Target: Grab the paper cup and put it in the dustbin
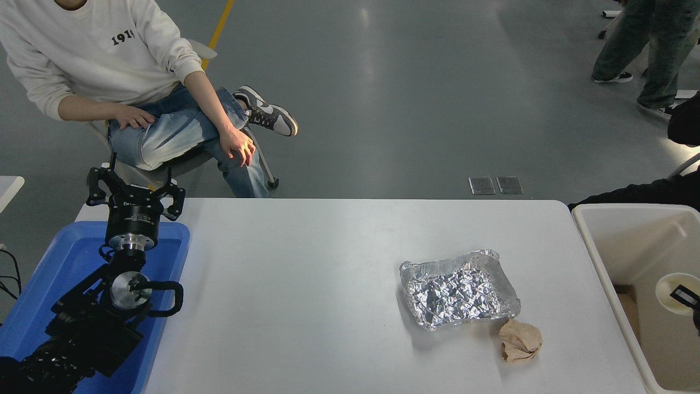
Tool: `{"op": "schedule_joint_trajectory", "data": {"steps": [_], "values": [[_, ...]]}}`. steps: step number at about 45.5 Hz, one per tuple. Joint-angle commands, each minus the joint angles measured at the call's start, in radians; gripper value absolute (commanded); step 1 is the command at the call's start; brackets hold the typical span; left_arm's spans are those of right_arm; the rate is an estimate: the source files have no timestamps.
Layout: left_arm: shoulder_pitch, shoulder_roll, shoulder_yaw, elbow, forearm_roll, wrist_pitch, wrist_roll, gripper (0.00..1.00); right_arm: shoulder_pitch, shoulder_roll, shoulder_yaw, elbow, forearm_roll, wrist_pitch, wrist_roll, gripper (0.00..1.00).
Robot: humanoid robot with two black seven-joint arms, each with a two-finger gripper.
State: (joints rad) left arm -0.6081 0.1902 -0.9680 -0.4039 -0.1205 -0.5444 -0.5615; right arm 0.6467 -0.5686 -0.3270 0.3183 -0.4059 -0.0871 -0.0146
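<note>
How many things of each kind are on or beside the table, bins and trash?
Bins: 2, blue bin and dustbin
Foil tray: 1
Paper ball: 1
Paper cup: 1, over the dustbin
Total: 5

- The small tapered paper cup [674, 290] is plain cream-white, unmarked, with a black finger tip [684, 296] across its rim at the picture's right edge.
- The large rectangular plastic dustbin [618, 241] is cream-white with smooth, unpatterned walls; a tan patch, perhaps cardboard, shows low inside.
- The rectangular table top [306, 284] is plain white.
- The crinkled foil tray [458, 295] is shiny silver, speckled with bright and dark glints.
- The crumpled paper ball [519, 341] is light brown.
- The shallow plastic bin [65, 257] is bright blue.
- The left gripper [135, 192] is black above a silver metal ring.
- The seated person's sweatshirt [93, 49] is off-white with black print; the jeans are faded blue.
</note>
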Motion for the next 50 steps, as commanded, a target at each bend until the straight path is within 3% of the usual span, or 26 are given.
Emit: {"op": "schedule_joint_trajectory", "data": {"steps": [1, 8, 15, 22, 30, 40, 44, 50], "values": [[-0.001, 0.0, 0.0, -0.001, 0.001, 0.0, 0.0, 0.99, 0.057, -0.022, -0.064, 0.05, 0.002, 0.006, 0.004, 1.0], [-0.001, 0.0, 0.0, -0.001, 0.001, 0.0, 0.002, 0.99, 0.2, -0.079, -0.292, 0.159, -0.008, 0.01, 0.005, 1.0], [-0.001, 0.0, 0.002, -0.001, 0.002, -0.002, 0.002, 0.99, 0.539, -0.229, -0.568, 0.479, -0.017, 0.015, 0.012, 1.0], [0.001, 0.0, 0.002, -0.001, 0.002, -0.002, 0.002, 0.99, 1.019, -0.283, -0.874, 0.79, -0.145, 0.127, 0.013, 1.0], [0.001, 0.0, 0.002, -0.001, 0.002, -0.002, 0.002, 0.99, 1.435, -0.22, -0.991, 1.031, -0.168, 0.387, 0.025, 1.0], [0.001, 0.0, 0.002, -0.001, 0.002, -0.002, 0.002, 0.99, 1.637, -0.106, -0.894, 1.182, -0.139, 0.765, 0.025, 1.0], [0.001, 0.0, 0.002, 0.0, 0.001, 0.0, 0.002, 0.99, 1.642, -0.103, -0.818, 1.239, -0.073, 0.848, 0.025, 1.0], [0.001, 0.0, 0.0, -0.001, 0.001, 0.0, 0.0, 0.99, 1.656, -0.022, -0.801, 1.285, 0.139, 0.868, 0.022, 1.0]]}}
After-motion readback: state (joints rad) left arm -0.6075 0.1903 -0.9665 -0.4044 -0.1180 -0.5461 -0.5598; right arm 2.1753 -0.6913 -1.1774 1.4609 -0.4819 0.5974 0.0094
